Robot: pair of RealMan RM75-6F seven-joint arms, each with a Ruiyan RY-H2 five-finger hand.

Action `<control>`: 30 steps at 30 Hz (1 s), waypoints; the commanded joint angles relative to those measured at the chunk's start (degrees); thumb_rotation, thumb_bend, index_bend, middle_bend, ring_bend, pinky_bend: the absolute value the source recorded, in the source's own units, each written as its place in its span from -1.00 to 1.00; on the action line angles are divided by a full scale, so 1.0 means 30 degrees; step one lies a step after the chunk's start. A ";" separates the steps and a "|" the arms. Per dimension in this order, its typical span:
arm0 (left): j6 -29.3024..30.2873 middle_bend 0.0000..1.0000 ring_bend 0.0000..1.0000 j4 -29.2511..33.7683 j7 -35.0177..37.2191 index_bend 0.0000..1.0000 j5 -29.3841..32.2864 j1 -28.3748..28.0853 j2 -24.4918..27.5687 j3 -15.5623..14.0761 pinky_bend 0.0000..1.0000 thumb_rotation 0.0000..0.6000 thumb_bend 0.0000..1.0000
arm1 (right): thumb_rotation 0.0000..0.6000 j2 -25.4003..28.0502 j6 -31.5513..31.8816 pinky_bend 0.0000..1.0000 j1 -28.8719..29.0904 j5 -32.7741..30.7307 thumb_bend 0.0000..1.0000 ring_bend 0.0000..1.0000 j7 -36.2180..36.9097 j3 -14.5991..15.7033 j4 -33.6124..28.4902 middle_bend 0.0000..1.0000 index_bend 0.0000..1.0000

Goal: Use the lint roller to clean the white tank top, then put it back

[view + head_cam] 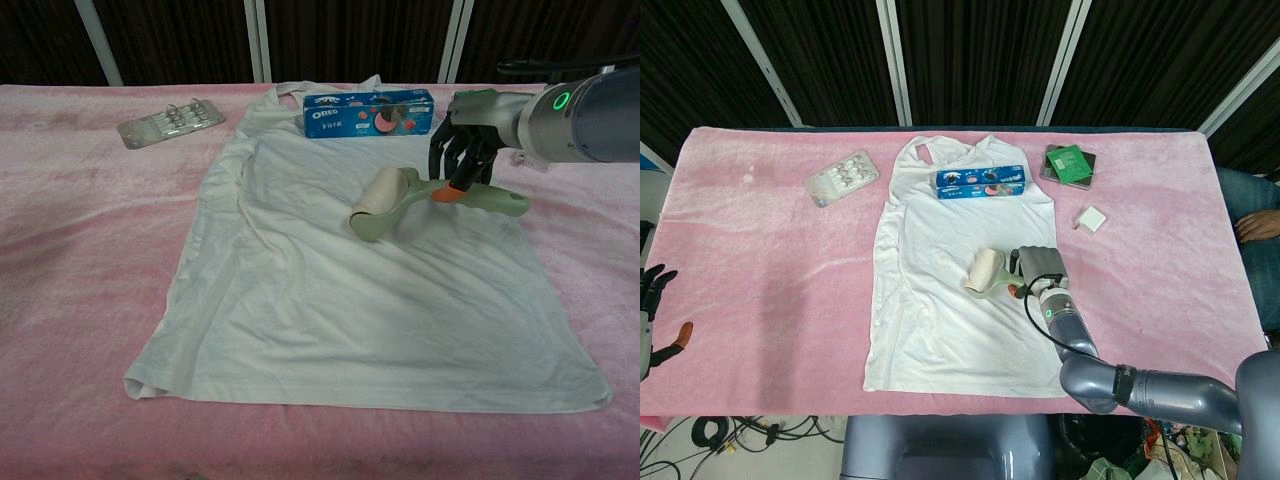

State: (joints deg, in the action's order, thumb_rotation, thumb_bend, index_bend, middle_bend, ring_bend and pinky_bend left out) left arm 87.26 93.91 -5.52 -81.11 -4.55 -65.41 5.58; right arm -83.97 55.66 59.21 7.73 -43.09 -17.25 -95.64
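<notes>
"OREO" legible in white on the blue biscuit box (pixel 368 112), lying across the chest of the white tank top (pixel 350 290) near the top centre of the chest view; printed biscuits beside the lettering. No other writing readable: green packet (pixel 1070 162) on a dark pad at upper right of the head view too small to read, likewise the small white block (pixel 1091 219) below it and the clear blister pack (pixel 842 178) at upper left. Tank top spread flat, neck toward the far edge, on the pink cloth-covered table (pixel 760 260), slightly wrinkled along its left side, hem near the bottom of frame. Lint roller (pixel 385 203) on the shirt just right of centre: pale cream roll in a sage-green frame, green handle, roll resting on the fabric. Right hand (pixel 463 157) wrapped around that handle, orange-tipped thumb against it, dark fingers curled over it. Left hand (pixel 652 300) at the far lower left edge of the head view, off the table, fingers apart, holding nothing.
</notes>
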 commanded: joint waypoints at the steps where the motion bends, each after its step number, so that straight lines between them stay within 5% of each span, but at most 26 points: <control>1: 0.0006 -0.83 -0.93 0.0005 -0.0009 -0.70 -0.0023 0.0004 -0.0008 -0.0014 -1.00 1.00 -0.36 | 1.00 -0.0362 -0.0239 -0.11 0.0428 -0.0286 0.09 0.26 -0.0076 -0.0039 0.0448 0.35 0.70; 30: -0.0088 -0.83 -0.93 0.0018 0.0116 -0.70 0.0000 -0.0010 0.0027 -0.0005 -1.00 1.00 -0.36 | 1.00 -0.3350 -0.1289 -0.11 0.3902 -0.1893 0.12 0.28 -0.0245 -0.0804 0.4321 0.37 0.73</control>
State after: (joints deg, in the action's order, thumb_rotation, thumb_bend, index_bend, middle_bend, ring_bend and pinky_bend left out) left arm 86.99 93.96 -5.17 -81.11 -4.58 -65.33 5.57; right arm -93.80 51.83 70.69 2.30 -43.64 -19.58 -82.96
